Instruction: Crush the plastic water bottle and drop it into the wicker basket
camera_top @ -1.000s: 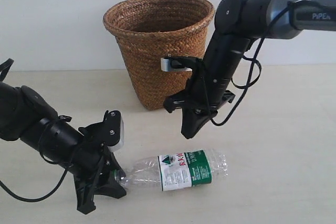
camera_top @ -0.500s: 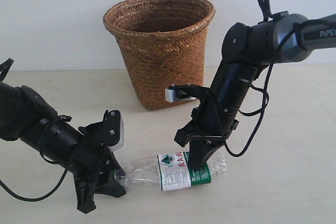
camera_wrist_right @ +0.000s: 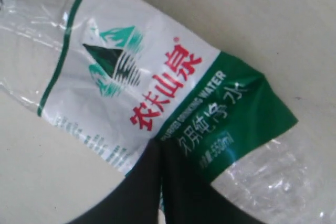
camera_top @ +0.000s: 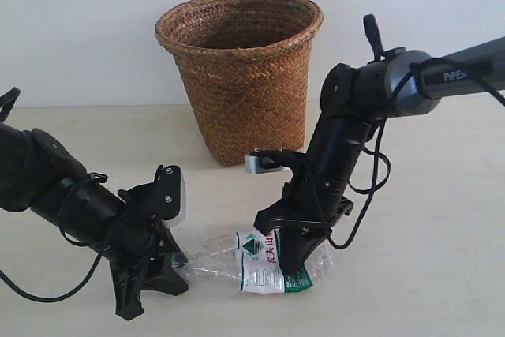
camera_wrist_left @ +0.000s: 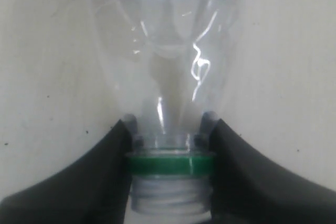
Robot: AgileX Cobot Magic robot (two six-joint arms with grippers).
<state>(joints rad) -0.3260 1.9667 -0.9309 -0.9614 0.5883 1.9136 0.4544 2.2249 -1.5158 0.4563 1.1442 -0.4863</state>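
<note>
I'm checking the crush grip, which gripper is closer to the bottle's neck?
Left. The left gripper is clamped on the neck of the bottle; the right gripper presses on its label, further down the body.

Left arm (camera_top: 47, 187): enters from the left edge of the exterior view, held low, forearm sloping down towards the middle.
Left gripper (camera_top: 175, 262): lowest part of that arm; fingers (camera_wrist_left: 89, 182) closed on either side of the neck of the plastic water bottle (camera_top: 259, 267).
Right arm (camera_top: 394, 84): comes in from the upper right, bent at the elbow, forearm dropping steeply.
Right gripper (camera_top: 289, 258): points downward; fingers (camera_wrist_right: 178, 192) pressed together with only a thin seam between them, tips bearing on the bottle's label.
</note>
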